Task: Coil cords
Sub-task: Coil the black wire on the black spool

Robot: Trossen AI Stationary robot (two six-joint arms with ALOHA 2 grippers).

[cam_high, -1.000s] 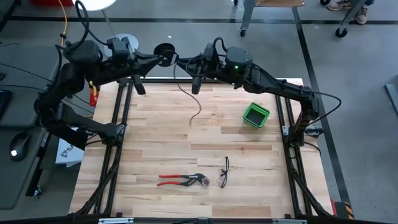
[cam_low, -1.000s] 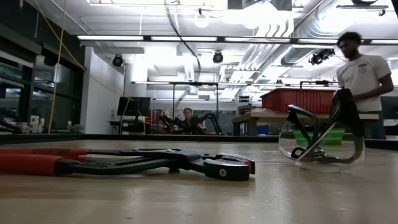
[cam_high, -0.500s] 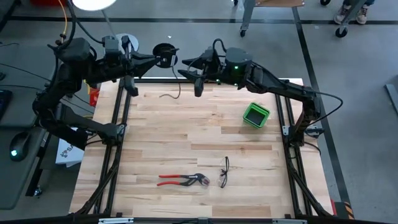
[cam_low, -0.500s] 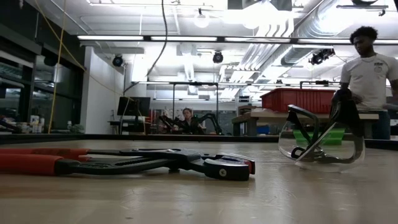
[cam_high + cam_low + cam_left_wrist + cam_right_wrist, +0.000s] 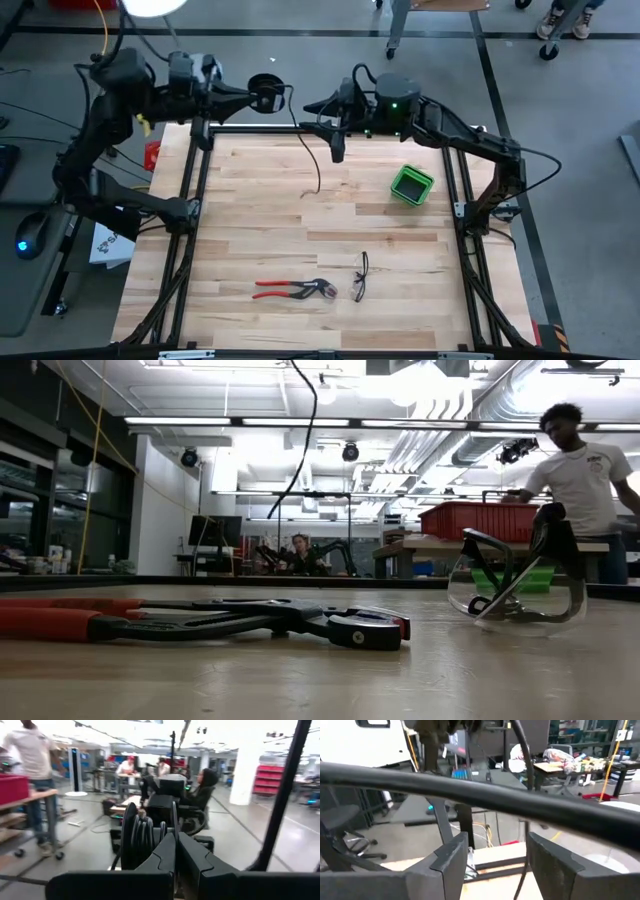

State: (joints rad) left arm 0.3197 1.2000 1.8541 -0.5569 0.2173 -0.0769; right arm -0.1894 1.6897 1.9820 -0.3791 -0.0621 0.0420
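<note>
Leftmost, left gripper (image 5: 252, 95): raised over the table's (image 5: 260, 330) far left corner, fingers pressed fully together on the edge of the black spool the cord (image 5: 317, 168) is wound on.

Next, cord:
- One thin black cable, partly coiled into a few upright loops at the left fingertips.
- Free end hanging from the coil, curving down and ending in the air well above the far middle of the table.
- Judged very light, limp and springy; likely to sag under its own weight and to unwind if the pinch slackens.
- Not fragile; smooth jacket, probably apt to slide through a loose hold.
- Best hold, as a judgement: on the hanging run a little below the coil, across the strand, so that the slack can be led round the loops. Tip hanging in the air too loose to steer from.

Then, right gripper (image 5: 334, 128): beside the hanging strand, near the far middle, fingers part open, nothing between them.

Further right, green bin (image 5: 411, 185): near the right rail, well apart from the cord.

Near edge, red-handled pliers (image 5: 292, 290) and safety glasses (image 5: 360, 277): untouched, no part in the job.
</note>
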